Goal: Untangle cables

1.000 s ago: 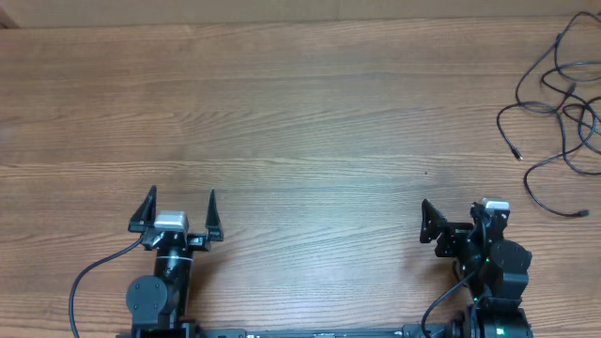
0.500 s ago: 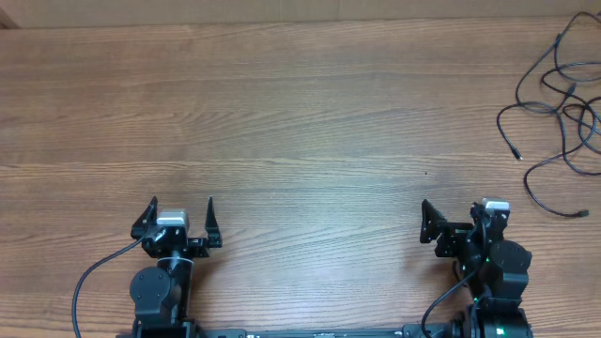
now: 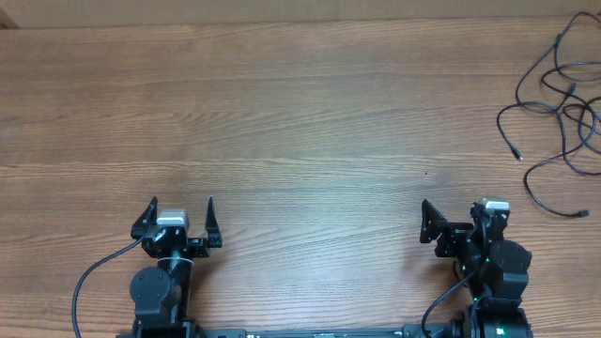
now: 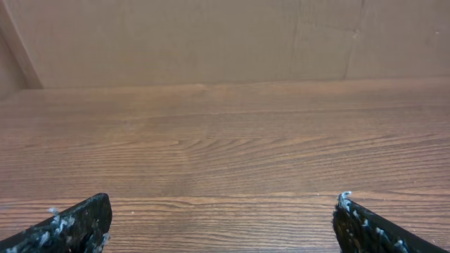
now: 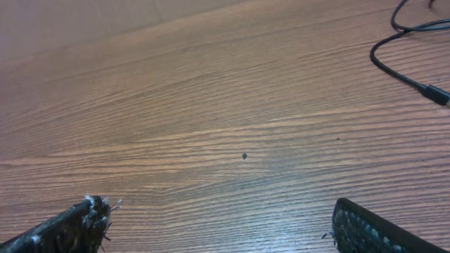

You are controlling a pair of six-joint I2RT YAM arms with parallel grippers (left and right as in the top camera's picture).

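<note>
My left gripper [image 3: 180,203] has slid back a little toward its own arm, closer to the near edge of the table [image 3: 300,113], and its two tips now sit more level with each other

Black cables [image 3: 563,110], brown wood-grain table [image 3: 300,113]

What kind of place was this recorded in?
Probably a robot test bench rather than a home: a wooden table with the left arm and right arm mounted at its near edge, a plain brown panel behind it, and loose cables laid out.
</note>
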